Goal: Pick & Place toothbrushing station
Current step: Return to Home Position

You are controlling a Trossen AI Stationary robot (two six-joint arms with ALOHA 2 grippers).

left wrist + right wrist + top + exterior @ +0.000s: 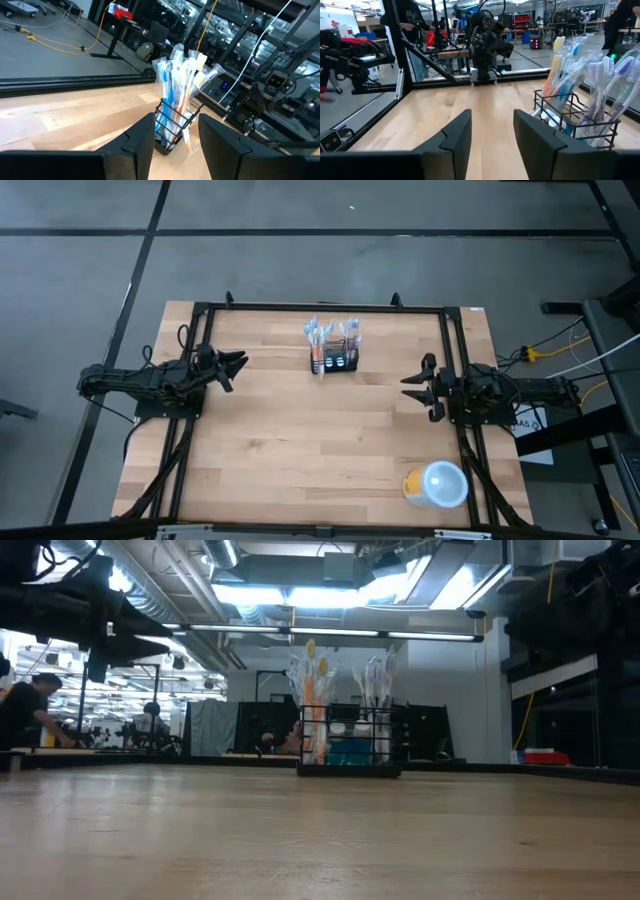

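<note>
While both arms rest at the wooden table's (300, 440) 9 and 3 o'clock edges, the left gripper (237, 370) and right gripper (412, 387) are part open, empty. One black wire-mesh holder (335, 363), bristling with two bunches of slim wrapped toothbrushes (330, 335), stands toward 12 o'clock with bare planks all round. One round white-topped tub (436, 484) sits at 5 o'clock.

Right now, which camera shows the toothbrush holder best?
The right wrist view: the mesh holder is close, its toothbrushes spread apart. The left wrist view sees it end-on, brushes bunched. The low view shows it whole but far; the high view, small from above.
</note>
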